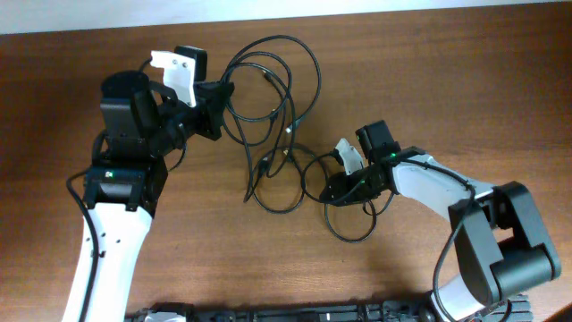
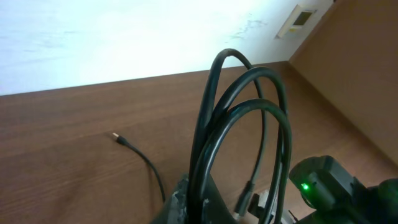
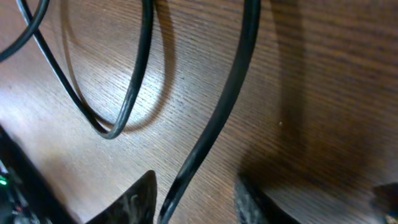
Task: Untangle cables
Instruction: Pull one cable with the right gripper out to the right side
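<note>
1. Cables (image 1: 273, 116) — a knot of loops on the desk (image 1: 429, 72), spreading from the left claw (image 1: 219, 105) across to the right claw (image 1: 338, 188).
2. Left claw clenched on several loops, which arch up off the desk. This likely anchors that side while single strands are teased out.
3. Right claw sits well apart from the left claw, low on the desk. Its fingers (image 3: 138, 202) are spread either side of one strand and not yet closed — probably lining up a pull.
</note>
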Available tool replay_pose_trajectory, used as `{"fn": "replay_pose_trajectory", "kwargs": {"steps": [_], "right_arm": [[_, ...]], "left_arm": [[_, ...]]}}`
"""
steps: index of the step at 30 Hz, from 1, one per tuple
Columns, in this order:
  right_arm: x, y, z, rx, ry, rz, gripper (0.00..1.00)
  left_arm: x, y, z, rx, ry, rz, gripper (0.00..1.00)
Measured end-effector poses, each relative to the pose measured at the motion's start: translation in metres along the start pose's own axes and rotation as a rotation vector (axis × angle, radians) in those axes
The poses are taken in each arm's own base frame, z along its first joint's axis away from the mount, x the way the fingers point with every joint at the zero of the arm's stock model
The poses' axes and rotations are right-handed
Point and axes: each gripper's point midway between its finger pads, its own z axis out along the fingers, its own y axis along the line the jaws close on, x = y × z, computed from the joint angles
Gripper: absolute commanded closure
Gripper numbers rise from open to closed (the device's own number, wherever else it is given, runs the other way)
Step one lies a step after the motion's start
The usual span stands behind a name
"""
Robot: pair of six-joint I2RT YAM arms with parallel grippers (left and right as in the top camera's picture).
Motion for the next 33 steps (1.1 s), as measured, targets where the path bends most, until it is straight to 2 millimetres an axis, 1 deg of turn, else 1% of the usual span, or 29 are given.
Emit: {"fn": "replay_pose_trajectory", "kwargs": {"steps": [1,5,7,9,11,12,13,14,15,16,17,18,19,20,21,22,23,24,26,28,29,31,32,33], "right_arm": [[0.000,0.000,0.000,0.001,-0.002,0.003,0.96],[-0.004,0.000,0.000,-0.002,-0.014,0.009,0.96],[-0.012,0.001,0.000,-0.001,-0.044,-0.006,0.96],[-0.014,-0.011,-0.006,0.060,-0.044,0.041,0.96],[-0.020,-0.029,-0.024,0.159,-0.043,0.108,0.96],[-0.027,-0.039,-0.045,0.233,-0.057,0.146,0.96],[-0.035,-0.043,-0.061,0.271,-0.086,0.159,0.96],[-0.054,-0.047,-0.104,0.363,-0.164,0.174,0.96],[-0.064,-0.048,-0.126,0.402,-0.209,0.180,0.96],[-0.074,-0.047,-0.157,0.451,-0.271,0.186,0.96],[-0.083,-0.046,-0.183,0.494,-0.329,0.185,0.96],[-0.095,-0.042,-0.223,0.545,-0.426,0.175,0.96],[-0.103,-0.037,-0.257,0.588,-0.509,0.175,0.96],[-0.106,-0.034,-0.276,0.609,-0.555,0.173,0.96],[-0.111,-0.026,-0.317,0.651,-0.662,0.174,0.96],[-0.113,-0.019,-0.347,0.671,-0.738,0.175,0.96],[-0.114,-0.014,-0.368,0.684,-0.794,0.176,0.96],[-0.113,-0.010,-0.387,0.696,-0.844,0.179,0.96],[-0.109,-0.004,-0.418,0.725,-0.925,0.189,0.96],[-0.104,-0.008,-0.440,0.768,-0.984,0.212,0.96],[-0.099,-0.013,-0.450,0.800,-1.006,0.238,0.96],[-0.090,-0.027,-0.463,0.858,-1.027,0.297,0.96],[-0.082,-0.037,-0.472,0.898,-1.044,0.348,0.96],[-0.073,-0.048,-0.483,0.947,-1.061,0.410,0.96]], "left_arm": [[0.000,0.002,-0.001,-0.005,-0.001,-0.002,1.00],[0.004,0.008,-0.002,-0.023,0.015,-0.018,1.00],[0.017,0.016,-0.003,-0.072,0.061,-0.050,0.99],[0.029,0.028,-0.005,-0.145,0.108,-0.075,0.99],[0.043,0.040,-0.009,-0.220,0.157,-0.100,0.98],[0.048,0.045,-0.011,-0.249,0.176,-0.107,0.99],[0.053,0.048,-0.013,-0.271,0.192,-0.113,0.99],[0.058,0.052,-0.014,-0.291,0.214,-0.121,0.98],[0.063,0.055,-0.013,-0.303,0.231,-0.127,0.97],[0.068,0.057,-0.012,-0.312,0.250,-0.135,0.98],[0.076,0.060,-0.010,-0.319,0.279,-0.146,1.00],[0.085,0.063,-0.007,-0.324,0.312,-0.160,1.00],[0.095,0.067,-0.003,-0.330,0.350,-0.175,1.00],[0.101,0.069,-0.001,-0.333,0.372,-0.185,1.00],[0.113,0.073,0.002,-0.338,0.418,-0.204,1.00],[0.122,0.076,0.005,-0.341,0.448,-0.216,1.00],[0.132,0.079,0.009,-0.346,0.486,-0.232,1.00],[0.139,0.081,0.011,-0.347,0.511,-0.242,1.00],[0.151,0.085,0.016,-0.350,0.550,-0.258,1.00],[0.163,0.090,0.020,-0.358,0.592,-0.274,1.00],[0.169,0.094,0.020,-0.375,0.613,-0.277,1.00],[0.175,0.101,0.017,-0.424,0.631,-0.286,1.00],[0.178,0.107,0.011,-0.482,0.642,-0.300,1.00],[0.180,0.118,0.003,-0.574,0.645,-0.324,1.00]]}}
